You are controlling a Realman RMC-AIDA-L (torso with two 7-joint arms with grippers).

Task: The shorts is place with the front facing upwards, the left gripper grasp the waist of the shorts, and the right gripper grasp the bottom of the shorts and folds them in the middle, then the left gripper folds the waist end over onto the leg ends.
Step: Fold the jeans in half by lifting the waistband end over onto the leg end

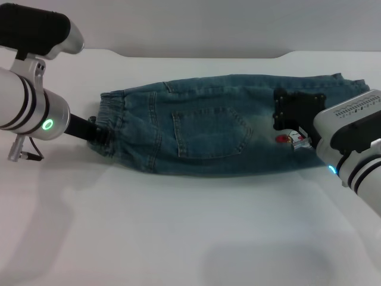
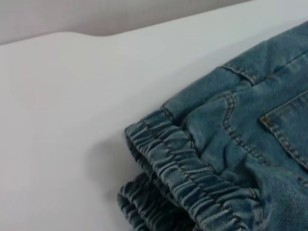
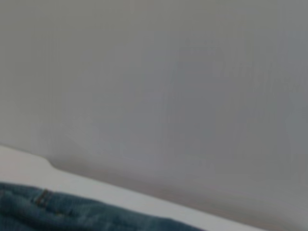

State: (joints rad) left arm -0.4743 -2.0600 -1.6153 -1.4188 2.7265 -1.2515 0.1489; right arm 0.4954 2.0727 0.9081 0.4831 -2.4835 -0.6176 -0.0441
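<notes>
The blue denim shorts [image 1: 220, 128] lie folded lengthwise on the white table [image 1: 178, 232], a back pocket facing up. The elastic waist [image 1: 113, 116] points to the left and the leg ends [image 1: 333, 89] to the right. My left gripper [image 1: 100, 137] reaches in at the near corner of the waist, touching the cloth. The left wrist view shows the gathered waistband [image 2: 192, 173] close up in two layers. My right gripper [image 1: 294, 128] hangs over the shorts near the leg ends. In the right wrist view only a strip of the shorts [image 3: 57, 211] shows.
A grey wall [image 1: 196, 24] rises behind the table's far edge. Bare white tabletop stretches in front of the shorts and to their left.
</notes>
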